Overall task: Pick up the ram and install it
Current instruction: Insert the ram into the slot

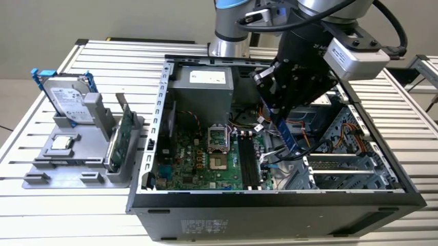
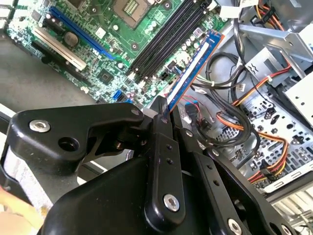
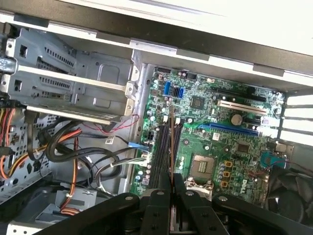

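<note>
Surface: slatted aluminium table (image 1: 75, 220) is carrying an open desktop computer case (image 1: 274, 205), with its motherboard (image 1: 192, 164) facing up.
Landmark: black memory slots (image 1: 247, 164) are lying side by side on the motherboard, next to the processor socket (image 1: 217, 141). They are looking empty in the second wrist view.
Gripper: the gripper (image 2: 161, 110) is hovering inside the case above the slots, its fingers pressed together and pinching one end of the ram (image 2: 193, 68).
Ram: the blue stick is hanging in the air from the fingertips and sloping down toward the motherboard. It is not touching the slots.
Long axis: in the second wrist view it is running roughly parallel to the slots, not across them.
Offset: the ram is sitting just beside the slots, on the side away from the socket, over the cable bundle (image 2: 220, 93). Its free end is reaching nearest to them.
Stage: the pick-up is looking done, judging by the grip. Seating is not yet done.
Aside: a grey parts holder (image 1: 41, 179) with a hard drive (image 1: 68, 97) and a green card (image 1: 120, 138) is standing outside the case, well apart from the slots.
</note>
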